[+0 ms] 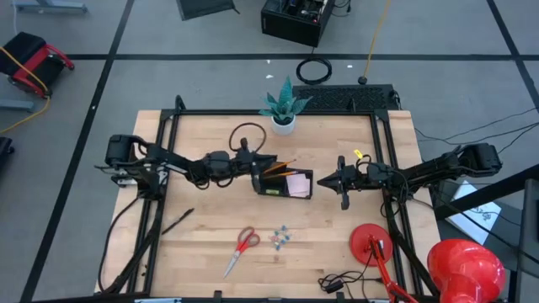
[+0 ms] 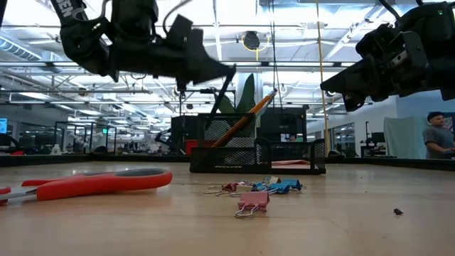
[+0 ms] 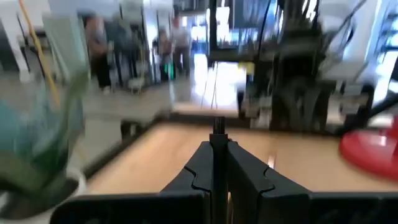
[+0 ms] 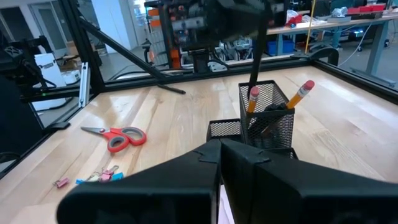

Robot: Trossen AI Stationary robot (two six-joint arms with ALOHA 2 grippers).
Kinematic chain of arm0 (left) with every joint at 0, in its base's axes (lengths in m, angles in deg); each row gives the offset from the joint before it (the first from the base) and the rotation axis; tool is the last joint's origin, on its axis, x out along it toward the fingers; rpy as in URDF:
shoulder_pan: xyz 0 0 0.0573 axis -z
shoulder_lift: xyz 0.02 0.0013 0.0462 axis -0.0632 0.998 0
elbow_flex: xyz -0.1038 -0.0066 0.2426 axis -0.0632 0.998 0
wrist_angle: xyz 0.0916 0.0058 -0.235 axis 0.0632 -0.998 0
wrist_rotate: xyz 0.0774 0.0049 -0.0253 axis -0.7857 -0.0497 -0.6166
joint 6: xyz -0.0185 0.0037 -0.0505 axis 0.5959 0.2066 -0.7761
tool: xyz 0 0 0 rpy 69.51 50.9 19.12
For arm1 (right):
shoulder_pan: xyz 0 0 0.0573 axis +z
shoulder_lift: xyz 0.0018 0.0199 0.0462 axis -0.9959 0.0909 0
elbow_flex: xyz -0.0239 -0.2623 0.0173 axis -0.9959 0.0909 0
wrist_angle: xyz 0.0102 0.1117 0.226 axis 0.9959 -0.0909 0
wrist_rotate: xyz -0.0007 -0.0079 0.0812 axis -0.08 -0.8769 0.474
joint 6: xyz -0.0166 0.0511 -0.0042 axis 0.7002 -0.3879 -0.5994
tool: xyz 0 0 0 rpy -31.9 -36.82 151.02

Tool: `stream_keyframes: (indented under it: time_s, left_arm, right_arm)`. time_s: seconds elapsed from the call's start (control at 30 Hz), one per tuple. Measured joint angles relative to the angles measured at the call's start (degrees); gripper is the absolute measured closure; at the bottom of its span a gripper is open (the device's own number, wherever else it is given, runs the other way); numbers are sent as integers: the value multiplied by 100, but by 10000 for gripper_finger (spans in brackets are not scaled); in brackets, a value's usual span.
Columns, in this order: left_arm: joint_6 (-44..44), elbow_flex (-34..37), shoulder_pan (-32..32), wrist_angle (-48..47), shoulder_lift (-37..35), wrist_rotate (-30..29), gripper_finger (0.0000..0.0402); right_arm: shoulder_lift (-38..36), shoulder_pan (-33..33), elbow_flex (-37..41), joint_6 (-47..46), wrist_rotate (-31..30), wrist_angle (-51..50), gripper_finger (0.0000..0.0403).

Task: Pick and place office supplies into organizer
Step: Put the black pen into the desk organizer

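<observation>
The black mesh organizer (image 1: pixel 286 183) stands mid-table. Its cup (image 4: pixel 267 115) holds orange pencils (image 4: pixel 301 94), and a pink sticky-note pad (image 1: pixel 296 183) lies in its tray. My left gripper (image 1: pixel 255 172) is level at the organizer's left end, shut on a black pen (image 2: pixel 223 91). My right gripper (image 1: pixel 341 181) hovers shut and empty, right of the organizer. The red-handled scissors (image 1: pixel 242 245), a cluster of small clips (image 1: pixel 280 237) and another black pen (image 1: pixel 178 221) lie on the near part of the table. A tiny yellow tag is on my right arm. My left gripper pinches the black pen between its two fingers, which come in level from the table's left and lie across it. The pen's top end (image 3: pixel 218 126) sticks up above the fingers. It hangs tilted, its lower part (image 4: pixel 254 74) reaching down to the mesh cup's rim.
A potted plant (image 1: pixel 284 109) stands at the far edge behind the organizer. A red lamp has its base (image 1: pixel 370 240) near the right front and its head (image 1: pixel 465 265) past the table's corner. Black frame rails (image 1: pixel 383 151) border the table. People (image 2: pixel 439 142) show in the room beyond.
</observation>
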Motion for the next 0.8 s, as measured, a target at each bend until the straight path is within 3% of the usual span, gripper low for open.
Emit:
stream_keyframes:
  time_s: [0.8]
  left_arm:
    - [-183, 0, 469, -390, 0, -301, 376]
  right_arm:
    - [0, -1, 0, 0, 0, -2, 399]
